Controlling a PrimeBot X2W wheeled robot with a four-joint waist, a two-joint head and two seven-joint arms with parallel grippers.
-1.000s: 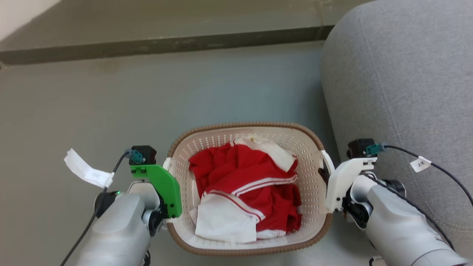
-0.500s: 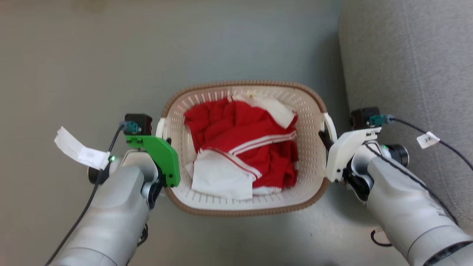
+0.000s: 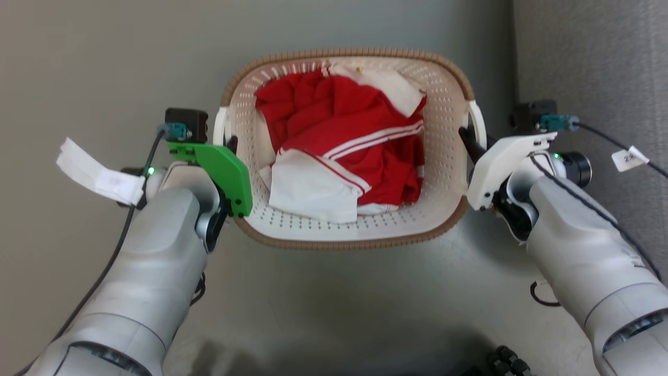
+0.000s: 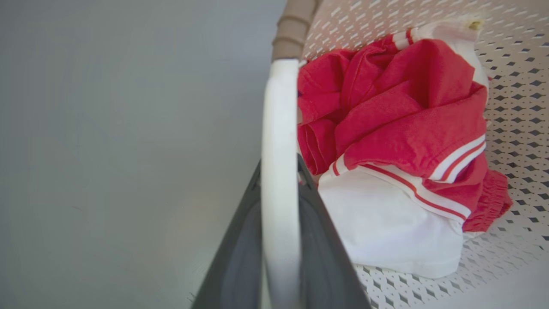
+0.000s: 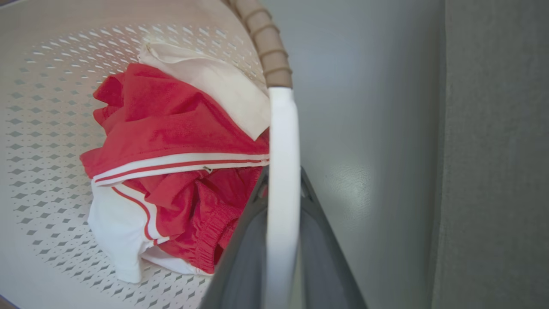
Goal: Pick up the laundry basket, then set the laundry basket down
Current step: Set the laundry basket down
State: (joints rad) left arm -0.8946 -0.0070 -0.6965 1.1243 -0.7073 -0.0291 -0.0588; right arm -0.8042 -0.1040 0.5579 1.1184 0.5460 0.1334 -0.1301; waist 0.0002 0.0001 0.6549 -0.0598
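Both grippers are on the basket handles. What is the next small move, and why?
Probably move both arms downward together, keeping the basket level. The left gripper and the right gripper are each shut on a white handle, loose clothes lie inside, and a grey sofa stands close on the right, so an even, straight lowering seems safest.

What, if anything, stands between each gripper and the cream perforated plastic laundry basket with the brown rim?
Nothing visible. The left gripper clamps the cream perforated plastic laundry basket's white left handle; the right gripper clamps its right handle.
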